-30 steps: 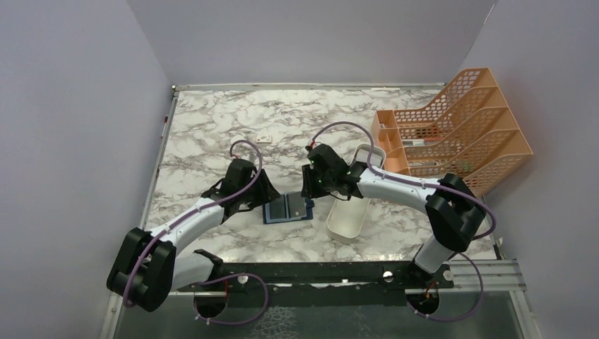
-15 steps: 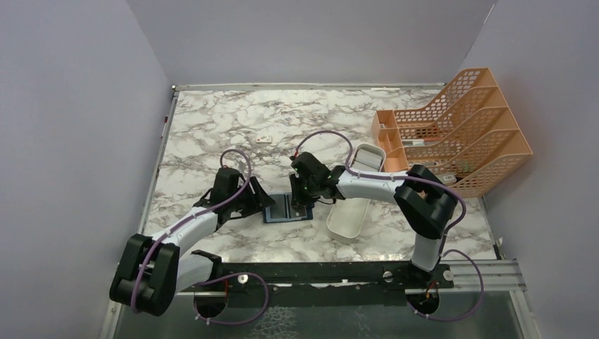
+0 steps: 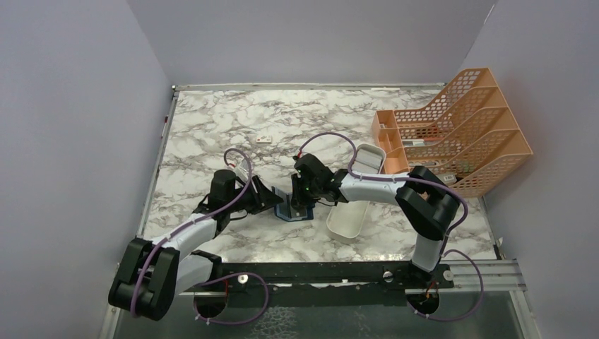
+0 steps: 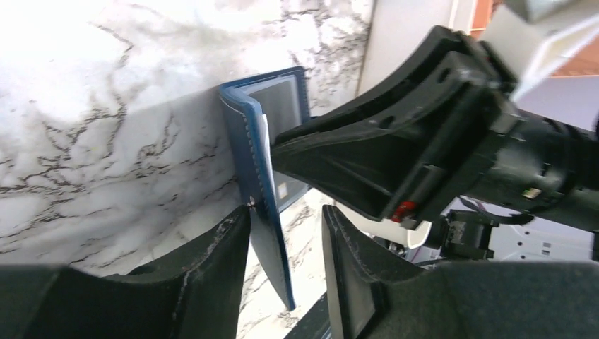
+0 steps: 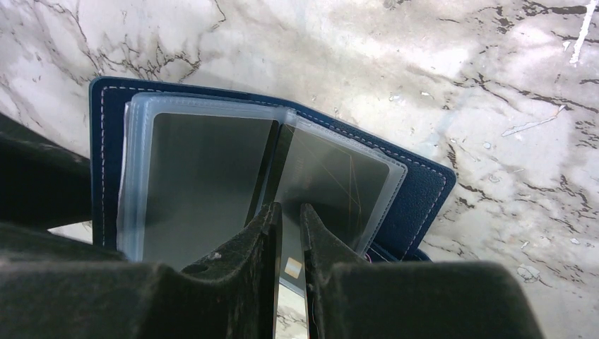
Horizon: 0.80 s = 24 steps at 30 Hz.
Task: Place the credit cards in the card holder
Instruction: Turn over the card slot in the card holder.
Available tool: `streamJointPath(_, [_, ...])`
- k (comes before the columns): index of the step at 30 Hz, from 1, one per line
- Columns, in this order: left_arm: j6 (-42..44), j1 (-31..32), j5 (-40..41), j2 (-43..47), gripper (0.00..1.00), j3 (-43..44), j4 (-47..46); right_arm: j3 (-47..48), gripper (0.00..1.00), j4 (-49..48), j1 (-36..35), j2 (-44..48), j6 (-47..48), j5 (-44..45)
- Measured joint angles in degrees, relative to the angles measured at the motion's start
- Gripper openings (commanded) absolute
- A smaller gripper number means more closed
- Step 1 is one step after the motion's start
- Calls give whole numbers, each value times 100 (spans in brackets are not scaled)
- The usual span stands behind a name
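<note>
Left fingers (image 3: pixel 272 201): apart, straddling the raised left cover of the card holder (image 5: pixel 424 187); the cover leans against one finger and a gap shows before the other.
Right fingers (image 3: pixel 302 205): nearly together, with nothing between them.
Right fingertips: at the clear sleeves (image 5: pixel 141 176) inside the holder.
Card holder: on the marble desk (image 3: pixel 212 120), near the middle, between the two arms, just left of the white tray (image 3: pixel 346 220).
Holder's right half: flat on the desk.
Orange rack (image 3: pixel 459 120): far right, well apart.
</note>
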State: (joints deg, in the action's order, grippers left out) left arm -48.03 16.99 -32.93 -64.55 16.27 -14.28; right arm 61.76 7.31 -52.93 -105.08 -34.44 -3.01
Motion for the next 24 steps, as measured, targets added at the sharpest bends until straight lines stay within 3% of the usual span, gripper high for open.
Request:
streamJointPath(4, [-57,0,-66,247,34,-9,-125,0,21,-2,0,0,-4,0])
streamJointPath(12, [-59,0,-70,116,30,-26,-214,0,21,-2,0,0,-4,0])
streamJointPath(19, [44,0,-61,85,1,-22,-195,0,21,-4,0,0,-4,0])
streamJointPath(24, [116,-2,-46,144,0,-22,-170,-20,22,-44,2,0,-4,-4])
